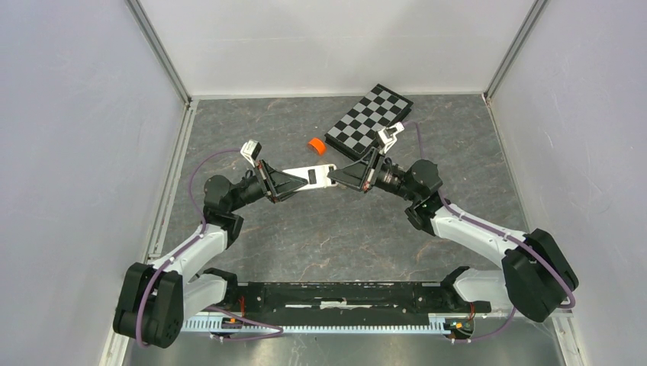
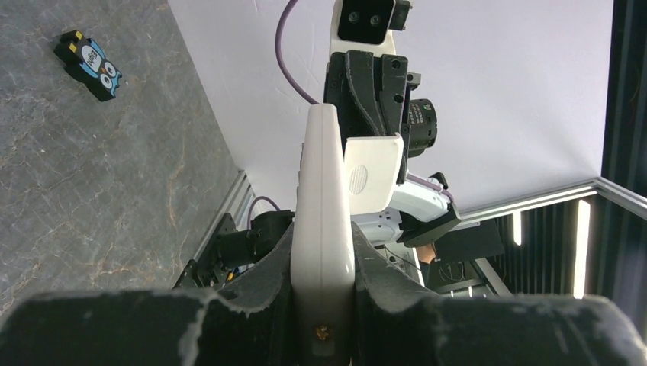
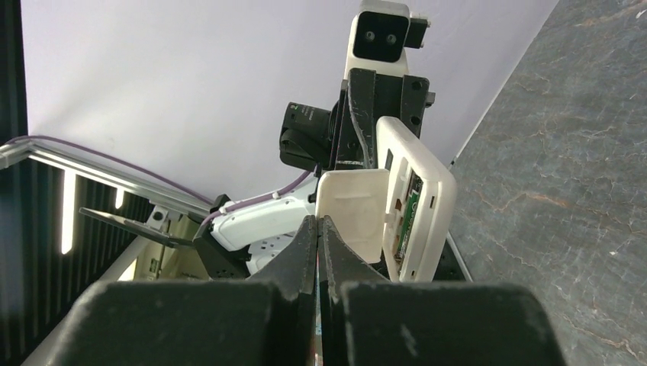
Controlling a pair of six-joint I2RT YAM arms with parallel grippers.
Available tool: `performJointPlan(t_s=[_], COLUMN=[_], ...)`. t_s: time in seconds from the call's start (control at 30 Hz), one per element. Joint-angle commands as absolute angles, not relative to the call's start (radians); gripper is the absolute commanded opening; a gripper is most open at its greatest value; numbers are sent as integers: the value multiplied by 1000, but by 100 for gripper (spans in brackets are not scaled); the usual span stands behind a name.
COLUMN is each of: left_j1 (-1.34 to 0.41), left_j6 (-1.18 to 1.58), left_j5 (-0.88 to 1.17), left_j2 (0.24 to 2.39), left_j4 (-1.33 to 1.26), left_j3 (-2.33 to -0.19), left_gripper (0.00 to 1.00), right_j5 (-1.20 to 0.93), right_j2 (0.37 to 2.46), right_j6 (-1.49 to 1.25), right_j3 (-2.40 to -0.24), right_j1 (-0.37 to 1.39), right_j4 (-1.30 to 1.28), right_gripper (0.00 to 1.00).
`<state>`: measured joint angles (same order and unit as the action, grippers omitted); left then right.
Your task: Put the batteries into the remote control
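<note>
The left gripper (image 1: pixel 281 183) is squeezed tight on one end of the white remote control (image 1: pixel 314 177). It holds it in the air over the middle of the worktop (image 1: pixel 351 236). The remote lies long-ways from left to right, with its free end pointing at the right arm. It looks light, hard and smooth, so it may slip. Its long sides are best to squeeze. Its thin battery cover (image 3: pixel 351 210) hangs open and could snap. The right gripper (image 3: pixel 317 232) is nearly closed and seems to pinch that cover. I see a green battery in the remote.

Orange roll (image 1: pixel 315 145) lies just beside the checkered board (image 1: pixel 369 118) on the stone-grey table (image 1: pixel 343 244).
</note>
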<state>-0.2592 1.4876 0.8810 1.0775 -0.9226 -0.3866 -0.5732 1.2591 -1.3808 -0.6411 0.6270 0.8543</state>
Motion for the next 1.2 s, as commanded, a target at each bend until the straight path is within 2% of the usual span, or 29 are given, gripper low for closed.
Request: performJointPlan(t_s=[0.0, 0.5, 0.87, 1.17], left_j1=[-258, -258, -261, -262], left_j6=[1525, 1544, 1689, 1683], left_j5=[918, 919, 857, 837], left_j2=[1058, 1050, 1074, 1085], left_j4=[-1012, -1025, -1029, -1012], left_j3=[-413, -416, -376, -371], left_gripper=[2, 2, 2, 2], right_j5=[-507, -436, -395, -407], right_j2=[1270, 1239, 1246, 1248], right_j6=[-1417, -1444, -1399, -1358], right_j3=[-611, -542, -556, -561], right_j1=[621, 600, 600, 603], right_j4=[909, 880, 854, 792], right_gripper=[0, 0, 0, 0])
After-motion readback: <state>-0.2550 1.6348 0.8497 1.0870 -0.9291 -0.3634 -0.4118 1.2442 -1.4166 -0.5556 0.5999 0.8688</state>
